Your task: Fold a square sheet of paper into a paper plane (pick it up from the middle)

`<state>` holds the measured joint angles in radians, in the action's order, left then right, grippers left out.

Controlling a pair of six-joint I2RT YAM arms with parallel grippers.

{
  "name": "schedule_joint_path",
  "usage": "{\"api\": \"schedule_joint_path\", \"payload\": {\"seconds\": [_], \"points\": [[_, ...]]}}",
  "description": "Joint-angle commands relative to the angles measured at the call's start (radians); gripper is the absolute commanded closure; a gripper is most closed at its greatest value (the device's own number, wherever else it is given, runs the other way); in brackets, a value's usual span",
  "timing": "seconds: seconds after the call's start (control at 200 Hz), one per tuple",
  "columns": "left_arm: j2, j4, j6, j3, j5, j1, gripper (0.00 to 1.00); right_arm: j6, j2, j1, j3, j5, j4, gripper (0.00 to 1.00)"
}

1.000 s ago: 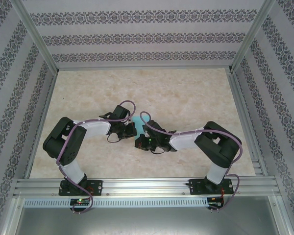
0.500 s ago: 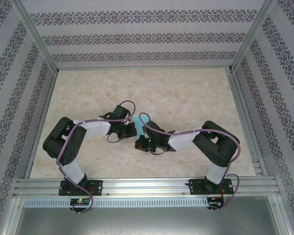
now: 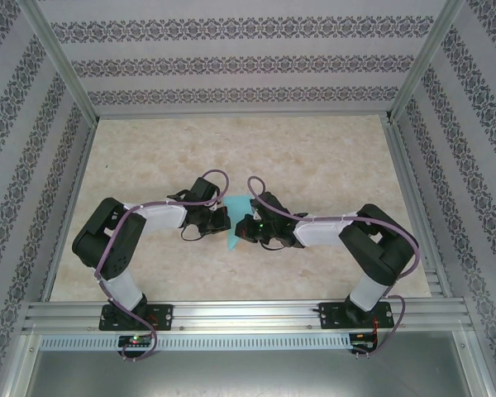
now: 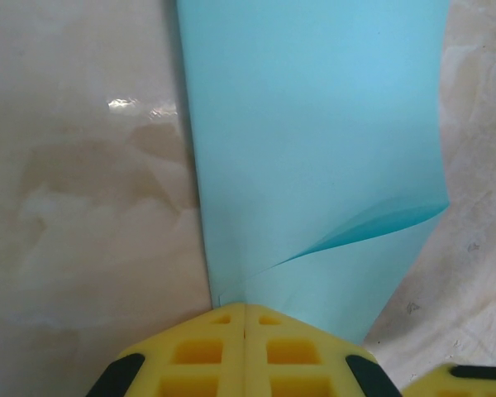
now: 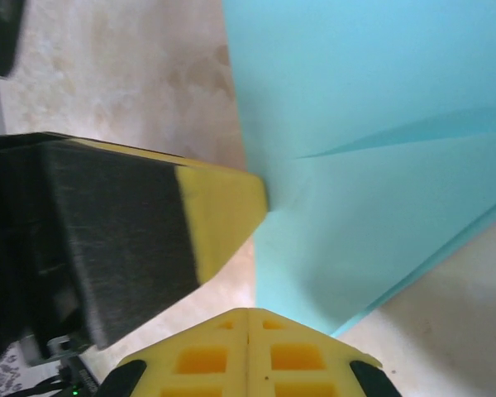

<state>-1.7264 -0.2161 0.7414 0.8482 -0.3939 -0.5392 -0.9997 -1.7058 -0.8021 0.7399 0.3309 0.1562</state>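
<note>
Seen from above, a pale marbled beige tabletop (image 3: 314, 157) sits inside grey-patterned walls (image 3: 231, 66). The black and white left arm (image 3: 140, 223) reaches from its near-left base toward the middle of the table. Its left gripper (image 3: 221, 220) sits low over the surface. In the left wrist view its yellow fingers (image 4: 207, 356) are pressed tightly together with no gap between them. Their tip meets the near end of a thin turquoise-blue sheet of paper (image 4: 314, 149). Whether any paper is nipped between them cannot be told. The paper (image 3: 234, 236) lies on the table around its middle, between the two grippers, as a narrow folded shape. One flap is folded over, leaving a slanting crease (image 4: 372, 227) across the near part. Just right of the paper is the right gripper (image 3: 246, 229), on the arm reaching in from the near-right base (image 3: 360, 314). In the right wrist view its yellow fingers (image 5: 198, 364) are also clenched together, just beside the paper's near edge (image 5: 372, 107). Whether they grasp it cannot be told. A yellow and black finger of the left gripper (image 5: 223, 207) touches the paper's left edge there.
</note>
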Motion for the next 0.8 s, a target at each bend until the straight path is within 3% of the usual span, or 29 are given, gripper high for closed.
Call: {"api": "schedule_joint_path", "payload": {"seconds": [0.0, 0.155, 0.49, 0.794], "points": [[-0.024, -0.066, -0.026, 0.006, 0.077, -0.006, 1.0, 0.02, -0.046, 0.013, 0.023, -0.023, -0.026, 1.0], [-0.01, -0.072, -0.05, 0.036, 0.054, -0.007, 0.99, 0.005, -0.079, 0.013, 0.015, -0.053, -0.029, 1.0], [0.205, -0.031, 0.01, -0.009, 0.01, -0.022, 0.83, -0.081, -0.075, 0.008, -0.008, -0.081, -0.019, 1.0], [0.283, 0.042, 0.126, -0.157, -0.012, -0.108, 0.94, -0.128, -0.066, -0.002, -0.009, -0.059, 0.025, 1.0]]}}
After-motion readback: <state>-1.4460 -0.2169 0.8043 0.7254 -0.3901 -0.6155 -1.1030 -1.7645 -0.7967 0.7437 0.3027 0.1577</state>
